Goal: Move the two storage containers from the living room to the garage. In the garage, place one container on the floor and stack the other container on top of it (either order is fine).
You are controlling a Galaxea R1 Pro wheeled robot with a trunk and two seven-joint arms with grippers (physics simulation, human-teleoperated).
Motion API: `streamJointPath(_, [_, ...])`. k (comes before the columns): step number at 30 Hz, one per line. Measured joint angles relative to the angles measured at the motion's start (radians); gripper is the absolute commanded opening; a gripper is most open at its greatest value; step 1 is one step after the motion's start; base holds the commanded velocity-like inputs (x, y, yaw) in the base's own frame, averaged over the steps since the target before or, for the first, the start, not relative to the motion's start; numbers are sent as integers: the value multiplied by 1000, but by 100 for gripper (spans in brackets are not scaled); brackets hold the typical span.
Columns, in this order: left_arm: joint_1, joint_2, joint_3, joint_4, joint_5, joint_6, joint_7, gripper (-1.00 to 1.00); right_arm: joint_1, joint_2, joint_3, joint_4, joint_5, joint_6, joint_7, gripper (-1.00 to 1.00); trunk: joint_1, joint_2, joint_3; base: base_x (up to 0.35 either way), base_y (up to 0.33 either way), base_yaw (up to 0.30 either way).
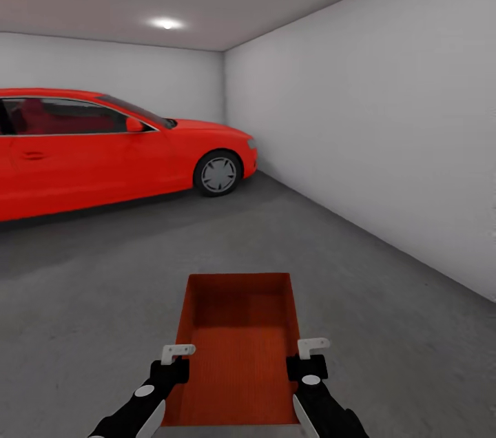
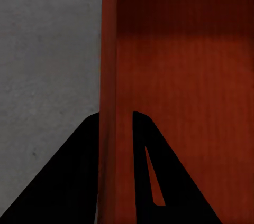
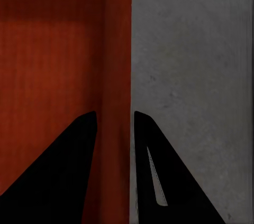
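Observation:
I am in the garage, over its grey concrete floor [image 1: 103, 273]. One orange-red storage container [image 1: 238, 348], lidless with a ribbed bottom, is held lengthwise in front of me between both arms. My left gripper [image 1: 179, 363] is shut on its left long wall. In the left wrist view the black fingers [image 2: 79, 171] of the left gripper [image 2: 115, 114] straddle that wall [image 2: 108, 49]. My right gripper [image 1: 303, 362] is shut on the right long wall. The right wrist view shows the right gripper [image 3: 115, 114] pinching this wall [image 3: 117, 49], with floor [image 3: 196, 49] beyond it.
A red car [image 1: 103, 149] stands at the left and back, its front wheel [image 1: 218, 174] toward the far corner. A plain white wall [image 1: 386, 135] runs along the right. Open concrete stretches ahead of the container between car and wall.

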Motion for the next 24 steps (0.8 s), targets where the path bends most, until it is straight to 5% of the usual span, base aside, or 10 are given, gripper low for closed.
streamJointPath(16, [0, 0, 0, 0, 0, -1, 0, -100, 0, 0, 0, 0, 1, 0, 0, -100, 0, 0, 0, 333, 0, -215])
streamJointPath(24, [0, 0, -1, 1, 2, -2, 0, -100, 0, 0, 0, 0, 1, 0, 0, -100, 1, 0, 0, 93, 0, -215])
